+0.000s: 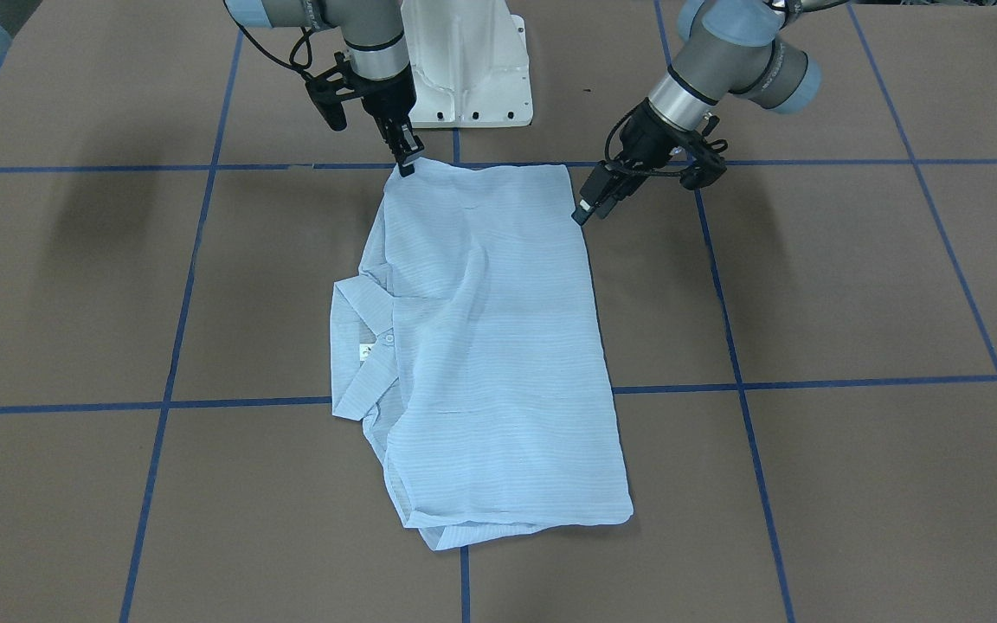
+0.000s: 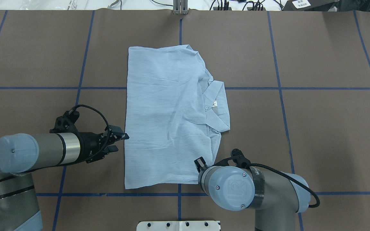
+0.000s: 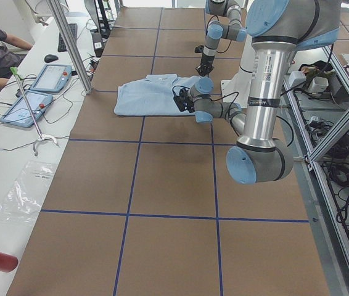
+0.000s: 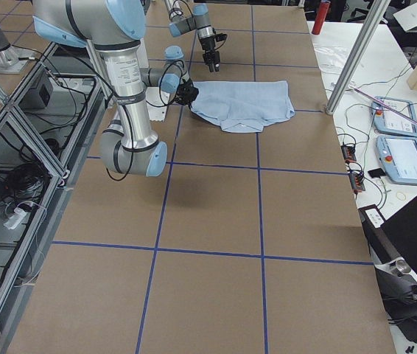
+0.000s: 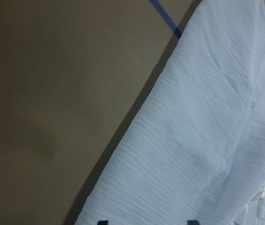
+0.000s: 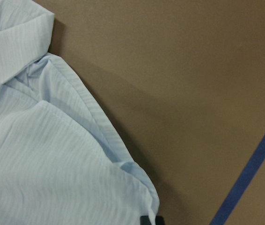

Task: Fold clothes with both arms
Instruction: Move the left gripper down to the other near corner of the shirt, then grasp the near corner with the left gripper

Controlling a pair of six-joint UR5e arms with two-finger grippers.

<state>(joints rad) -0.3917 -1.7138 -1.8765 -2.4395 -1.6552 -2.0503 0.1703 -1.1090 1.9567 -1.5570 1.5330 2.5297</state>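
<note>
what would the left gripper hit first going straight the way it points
Likely the shirt: the left gripper points at its side edge, just short of it. Tilted down, it might touch the table first.

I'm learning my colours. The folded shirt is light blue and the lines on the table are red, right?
Not quite. The folded shirt is light blue, but the lines on the table are blue, not red. The overhead view shows it.

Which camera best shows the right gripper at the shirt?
Exterior front-facing: the right gripper shows whole, its tips at a corner of the shirt. Overhead hides it behind its own arm; the wrist view catches only fingertips; side views show it tiny.
</note>
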